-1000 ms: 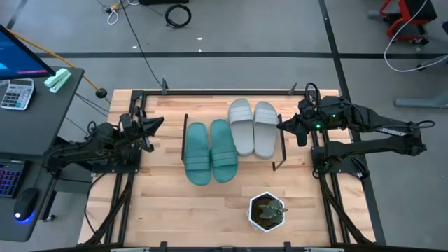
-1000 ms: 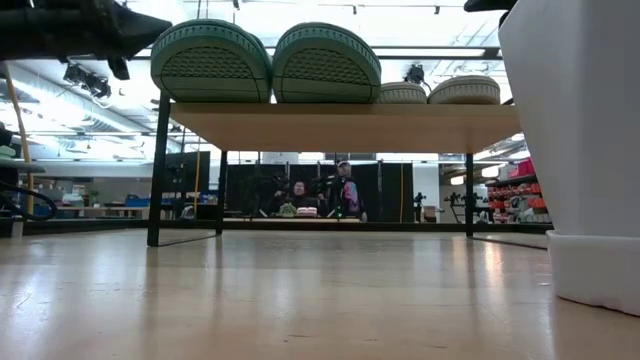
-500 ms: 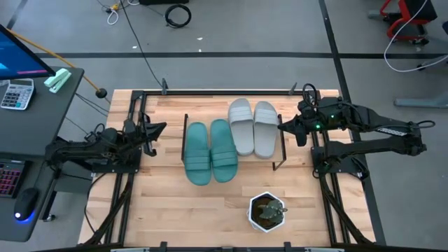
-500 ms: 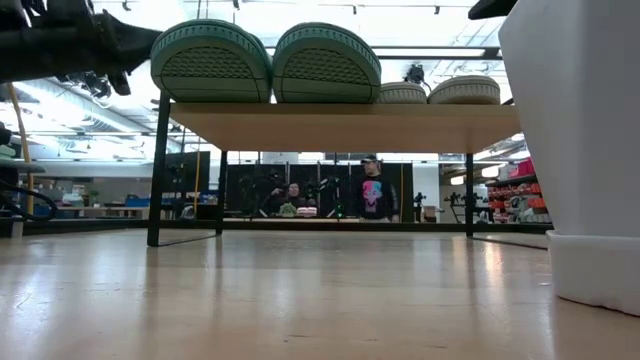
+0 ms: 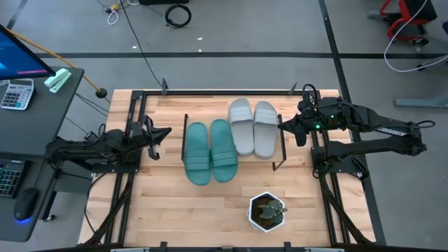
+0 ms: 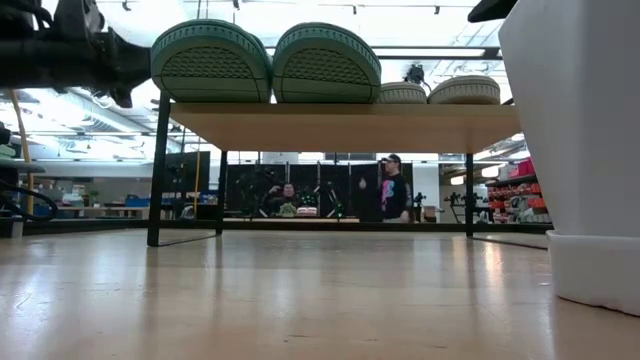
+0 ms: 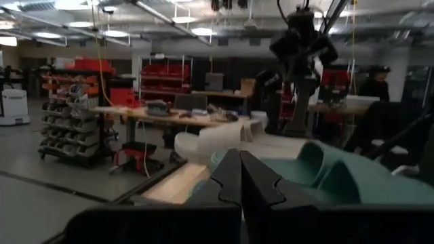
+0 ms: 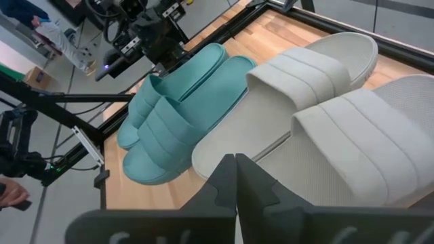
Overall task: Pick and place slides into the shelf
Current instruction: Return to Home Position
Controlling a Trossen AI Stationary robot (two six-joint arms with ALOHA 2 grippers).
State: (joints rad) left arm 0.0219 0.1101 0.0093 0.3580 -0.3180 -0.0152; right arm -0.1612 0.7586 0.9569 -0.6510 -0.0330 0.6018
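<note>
Left gripper, high view: your left gripper (image 5: 162, 131) sits just beside the left end of the shelf (image 5: 260, 162), clear of the teal slides (image 5: 198, 150); it is sinking and edging slightly toward the shelf
Right gripper, high view: your right gripper (image 5: 283, 126) waits at the shelf's right end, near the grey slides (image 5: 264, 131)
Slides, high view: all four lie on the shelf top, the teal pair left and further forward, the grey pair right and further back; they're paired by colour, so I'd say nothing is left for you to pick
Plant pot, high view: the plant pot (image 5: 267, 212) stands on the table in front of the shelf, well apart from the slides
Low view: the teal soles overhang the board's near edge and the grey ones sit behind; your left arm is the dark shape at upper left, beside the teal pair and not touching it
Left wrist view: fingers pressed together with nothing between them, teal strap just beyond
Right wrist view: fingers closed on nothing too, all four slides lined up ahead
Change over the last second: your left arm has dropped flatter and its gripper has nudged toward the shelf; right arm and slides haven't budged; a person (image 6: 392, 187) in the room behind has walked to the right
</note>
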